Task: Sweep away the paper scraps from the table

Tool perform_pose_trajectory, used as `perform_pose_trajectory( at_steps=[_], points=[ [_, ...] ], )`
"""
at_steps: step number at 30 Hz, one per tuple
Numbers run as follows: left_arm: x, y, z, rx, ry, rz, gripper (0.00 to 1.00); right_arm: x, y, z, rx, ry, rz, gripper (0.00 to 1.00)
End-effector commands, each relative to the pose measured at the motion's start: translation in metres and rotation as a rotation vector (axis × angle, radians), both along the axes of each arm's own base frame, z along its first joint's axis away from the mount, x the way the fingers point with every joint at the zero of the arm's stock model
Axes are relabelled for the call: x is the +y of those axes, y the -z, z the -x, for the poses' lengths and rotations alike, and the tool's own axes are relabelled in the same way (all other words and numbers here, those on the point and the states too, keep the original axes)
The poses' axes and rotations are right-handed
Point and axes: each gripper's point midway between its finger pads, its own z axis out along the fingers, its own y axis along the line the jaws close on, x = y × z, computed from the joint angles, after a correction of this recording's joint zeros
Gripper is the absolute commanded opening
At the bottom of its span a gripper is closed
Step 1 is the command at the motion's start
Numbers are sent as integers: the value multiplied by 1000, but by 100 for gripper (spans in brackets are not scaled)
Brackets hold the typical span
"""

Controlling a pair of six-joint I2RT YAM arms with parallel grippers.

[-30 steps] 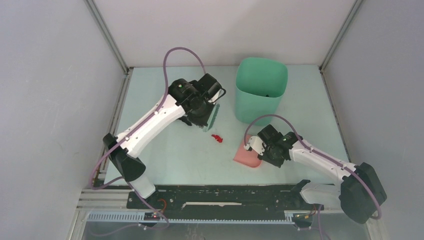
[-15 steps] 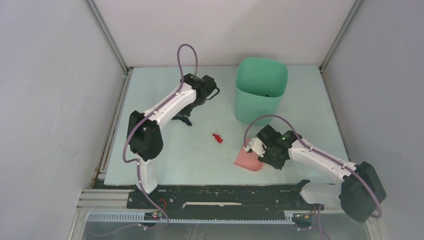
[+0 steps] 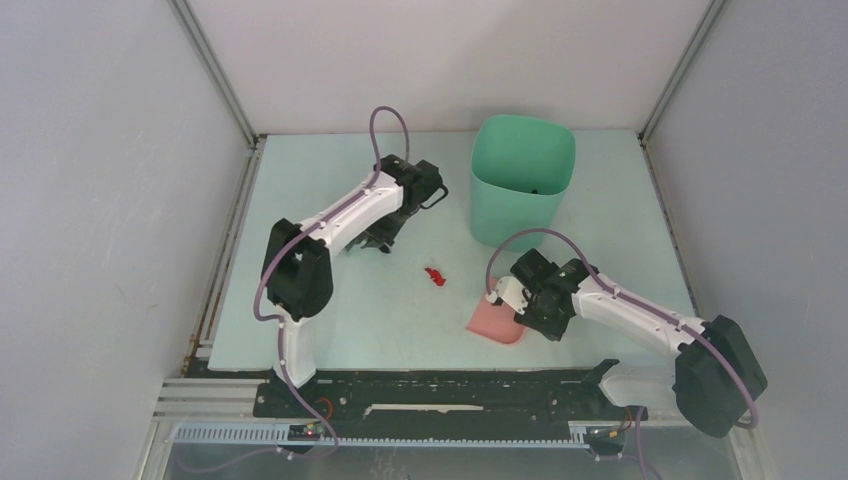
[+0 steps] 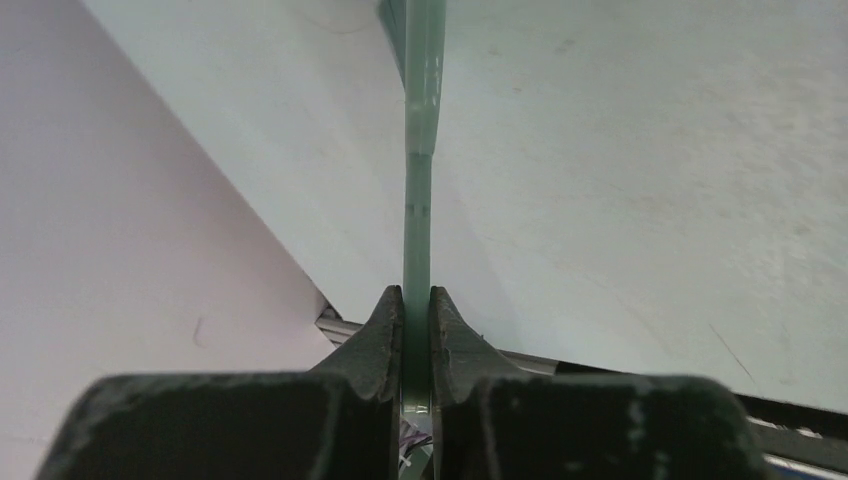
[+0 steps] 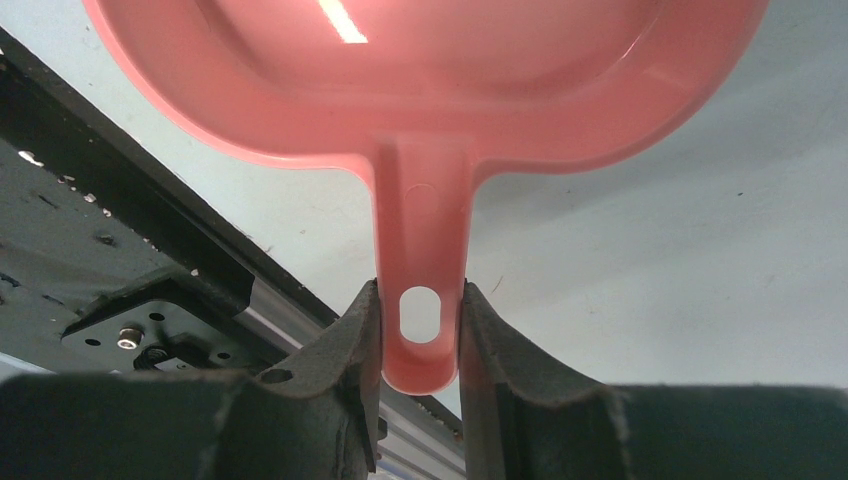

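One red paper scrap lies on the pale mint-green table near its middle. My left gripper is behind and left of the scrap, mostly under its own arm. In the left wrist view it is shut on the thin green brush handle, which runs away from the jaws. My right gripper is shut on the handle of the pink dustpan, which rests on the table right of the scrap. In the right wrist view the jaws clamp the handle and the dustpan's pan is empty.
A tall mint-green bin stands at the back right of the table, with a small dark speck inside. Metal edge rails border the table on the left. The black arm base rail runs along the near edge.
My left arm has come down, and the gripper with the brush has shifted sideways. The dustpan and right gripper have barely moved.
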Motion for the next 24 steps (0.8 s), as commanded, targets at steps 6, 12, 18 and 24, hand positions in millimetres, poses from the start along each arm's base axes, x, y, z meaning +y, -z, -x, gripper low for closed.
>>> perform_pose_trajectory(
  at_steps=[6, 12, 18, 24],
  points=[
    [-79, -8, 55, 125, 167, 284, 0, 20, -9, -13, -16, 6, -52, 0],
    [-118, -28, 100, 175, 252, 464, 0, 25, -6, -19, -24, 6, -60, 0],
    [-160, -62, 141, 209, 322, 712, 0, 34, -10, -21, -18, 8, -95, 0],
    [-173, -83, 145, 151, 325, 849, 0, 37, -12, -17, -8, 11, -127, 0]
  ],
)
